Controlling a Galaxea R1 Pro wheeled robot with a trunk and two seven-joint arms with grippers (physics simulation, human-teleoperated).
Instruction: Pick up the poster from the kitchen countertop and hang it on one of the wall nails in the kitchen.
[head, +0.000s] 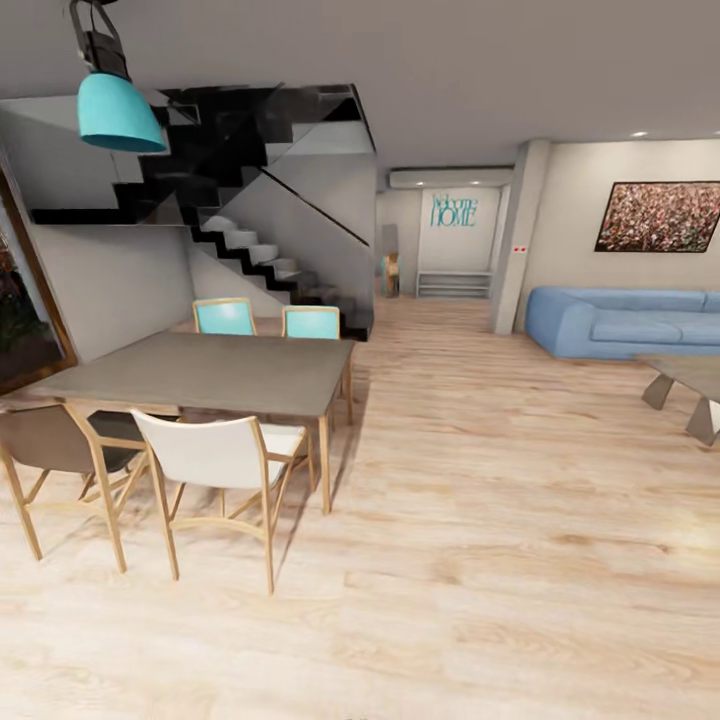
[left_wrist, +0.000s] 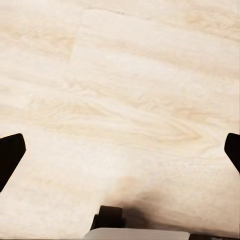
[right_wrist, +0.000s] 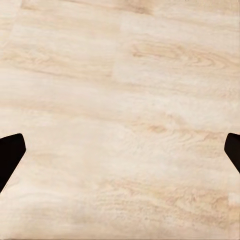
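The poster and the kitchen countertop are out of view; I am facing an open dining and living room. In the left wrist view my left gripper (left_wrist: 120, 155) hangs over the pale wooden floor (left_wrist: 130, 90), its black fingertips (left_wrist: 10, 156) far apart at the picture's edges, open and empty. My right gripper (right_wrist: 120, 155) is likewise open over bare floorboards (right_wrist: 125, 100), with nothing between its dark fingertips (right_wrist: 10, 152).
A grey dining table (head: 200, 372) with several chairs (head: 215, 455) stands at the left under a teal lamp (head: 118, 112). Behind it rises a black staircase (head: 250, 200). A blue sofa (head: 625, 322), a low table (head: 690, 385) and a wide wall picture (head: 660, 216) are at the right. Wooden floor (head: 480, 520) stretches ahead.
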